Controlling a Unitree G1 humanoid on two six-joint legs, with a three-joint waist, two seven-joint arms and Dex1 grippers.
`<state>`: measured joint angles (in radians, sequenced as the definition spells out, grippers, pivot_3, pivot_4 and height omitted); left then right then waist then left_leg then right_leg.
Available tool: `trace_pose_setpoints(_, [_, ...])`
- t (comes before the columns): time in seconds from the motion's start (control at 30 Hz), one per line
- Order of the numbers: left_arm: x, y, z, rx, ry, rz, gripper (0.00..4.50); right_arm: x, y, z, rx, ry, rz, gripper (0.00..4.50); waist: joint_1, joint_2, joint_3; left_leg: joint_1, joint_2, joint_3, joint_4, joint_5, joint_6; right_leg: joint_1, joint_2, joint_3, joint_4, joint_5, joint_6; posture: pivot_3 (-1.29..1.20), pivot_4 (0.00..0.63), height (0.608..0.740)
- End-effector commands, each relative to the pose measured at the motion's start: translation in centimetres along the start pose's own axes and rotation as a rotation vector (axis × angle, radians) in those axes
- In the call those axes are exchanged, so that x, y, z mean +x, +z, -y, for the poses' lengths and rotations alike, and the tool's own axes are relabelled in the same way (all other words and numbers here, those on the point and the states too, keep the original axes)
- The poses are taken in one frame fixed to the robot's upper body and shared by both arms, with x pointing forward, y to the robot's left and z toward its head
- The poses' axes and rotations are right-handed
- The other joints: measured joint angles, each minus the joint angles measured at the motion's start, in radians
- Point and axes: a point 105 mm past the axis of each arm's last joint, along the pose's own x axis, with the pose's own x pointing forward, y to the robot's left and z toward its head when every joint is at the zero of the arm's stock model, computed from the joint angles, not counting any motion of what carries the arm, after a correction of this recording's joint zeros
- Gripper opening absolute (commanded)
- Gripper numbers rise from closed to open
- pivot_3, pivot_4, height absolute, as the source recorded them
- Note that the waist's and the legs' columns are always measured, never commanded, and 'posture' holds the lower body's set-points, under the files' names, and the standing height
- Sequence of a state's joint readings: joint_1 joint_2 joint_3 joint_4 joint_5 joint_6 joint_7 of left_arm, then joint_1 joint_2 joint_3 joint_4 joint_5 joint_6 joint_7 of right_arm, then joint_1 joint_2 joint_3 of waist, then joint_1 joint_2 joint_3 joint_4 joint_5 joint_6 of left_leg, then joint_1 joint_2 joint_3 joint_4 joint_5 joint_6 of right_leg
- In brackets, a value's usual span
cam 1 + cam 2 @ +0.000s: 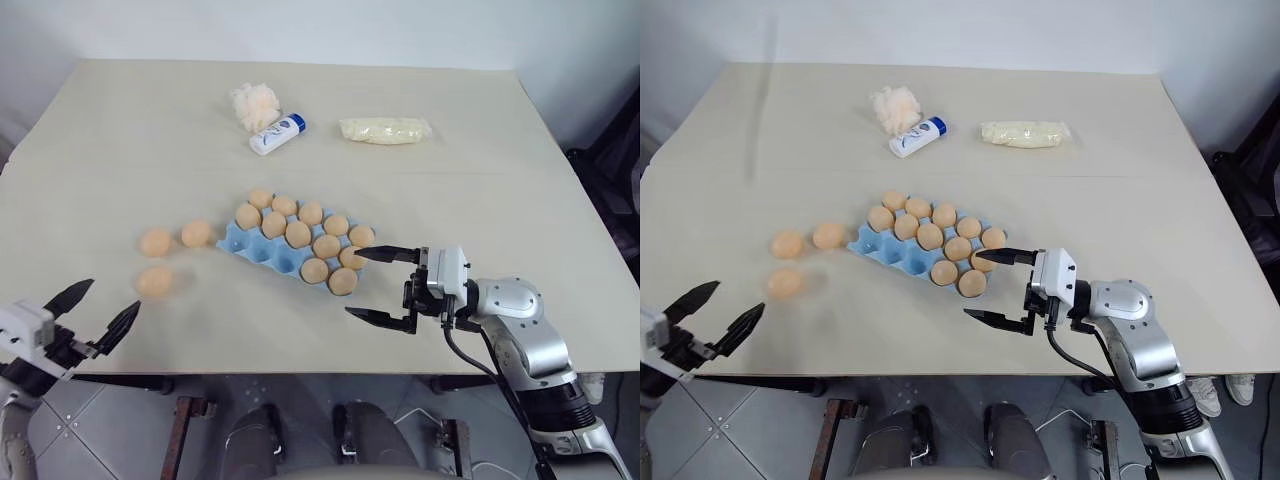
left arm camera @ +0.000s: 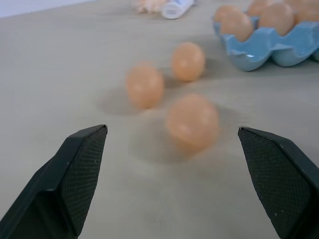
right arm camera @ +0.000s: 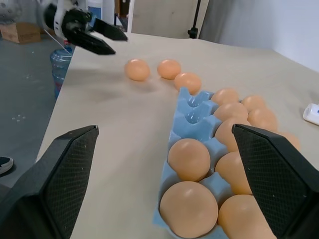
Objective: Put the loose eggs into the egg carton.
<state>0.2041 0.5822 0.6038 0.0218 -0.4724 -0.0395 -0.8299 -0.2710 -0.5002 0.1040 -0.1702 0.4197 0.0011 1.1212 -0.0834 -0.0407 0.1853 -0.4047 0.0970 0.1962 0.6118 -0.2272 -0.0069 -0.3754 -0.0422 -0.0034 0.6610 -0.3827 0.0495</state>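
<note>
Three loose eggs (image 1: 155, 241) (image 1: 197, 233) (image 1: 154, 281), tan-orange, lie on the beige table just left of the egg carton (image 1: 256, 251). The light blue carton holds several eggs, and the cups at its near-left end are bare. My left gripper (image 1: 108, 297) hovers open at the table's front-left edge, pointing at the nearest loose egg (image 2: 192, 122) with a gap between them. My right gripper (image 1: 355, 283) stands open at the carton's near-right end, pointing left, with nothing between its fingers (image 3: 60, 174).
At the back of the table lie a fluffy cream puff (image 1: 254, 104), a white tube with a blue cap (image 1: 277, 135) and a pale yellow bag (image 1: 385, 130). The table's front edge runs just under both grippers.
</note>
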Motion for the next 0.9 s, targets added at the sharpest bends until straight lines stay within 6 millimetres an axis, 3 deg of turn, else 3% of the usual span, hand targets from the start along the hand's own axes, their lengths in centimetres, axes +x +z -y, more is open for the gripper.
trace_pose_setpoints(0.03, [2.8, 0.2, 0.1, -0.002, -0.066, 0.009, 4.48, 0.3, 0.7, -0.1, -0.025, 0.008, 0.024, 4.5, 0.004, 0.001, 0.0, 0.0, 0.0, 0.0, 0.0, 0.0, 0.0, 0.0, 0.0, 0.0, 0.0, 0.0, 0.0, 0.0, 0.15, 0.74])
trace_pose_setpoints(0.2, [5.3, -1.0, 0.3, -0.051, -0.094, -0.021, 4.48, 0.4, 1.0, 0.1, -0.035, -0.009, 0.03, 4.5, -0.005, 0.0, 0.0, 0.0, 0.0, 0.001, 0.0, 0.004, -0.001, 0.0, 0.001, 0.0, 0.001, 0.0, 0.001, 0.0, 0.15, 0.74])
trace_pose_setpoints(0.33, [6.1, -1.6, 0.7, -0.078, -0.109, -0.025, 4.48, 0.4, 1.1, 0.1, -0.038, -0.021, 0.029, 4.5, -0.002, 0.0, 0.0, 0.0, 0.002, 0.003, 0.001, 0.006, 0.001, -0.001, 0.002, 0.0, 0.001, 0.0, 0.001, 0.0, 0.15, 0.74])
trace_pose_setpoints(0.43, [6.2, -1.4, 1.0, -0.079, -0.129, -0.021, 3.86, 0.3, 1.2, 0.0, -0.038, -0.034, 0.029, 4.5, 0.001, 0.0, 0.0, 0.0, 0.002, 0.002, 0.001, 0.006, 0.0, -0.002, 0.003, 0.0, 0.002, 0.0, 0.001, 0.0, 0.15, 0.74])
trace_pose_setpoints(0.57, [6.2, -1.4, 1.4, -0.031, -0.173, -0.04, 2.59, 0.0, 1.1, -0.1, -0.036, -0.053, 0.022, 4.5, 0.002, 0.0, 0.0, 0.0, 0.002, 0.002, 0.001, 0.005, 0.0, -0.001, 0.002, 0.0, 0.001, 0.0, 0.002, 0.0, 0.15, 0.74])
trace_pose_setpoints(0.6, [6.4, -1.2, 1.6, -0.038, -0.194, -0.034, 2.29, 0.0, 1.1, 0.0, -0.036, -0.058, 0.022, 4.5, 0.002, 0.0, 0.0, 0.0, 0.001, 0.002, 0.001, 0.004, -0.002, -0.001, 0.002, 0.0, 0.001, 0.0, 0.002, 0.0, 0.15, 0.74])
trace_pose_setpoints(0.9, [10.7, 4.0, 7.4, -0.014, -0.486, 0.148, 2.29, -0.2, 1.1, 0.0, -0.041, -0.08, 0.014, 4.5, 0.014, 0.0, 0.0, 0.0, 0.001, 0.002, 0.002, 0.004, -0.002, -0.001, 0.002, 0.0, 0.002, 0.0, 0.002, 0.0, 0.15, 0.74])
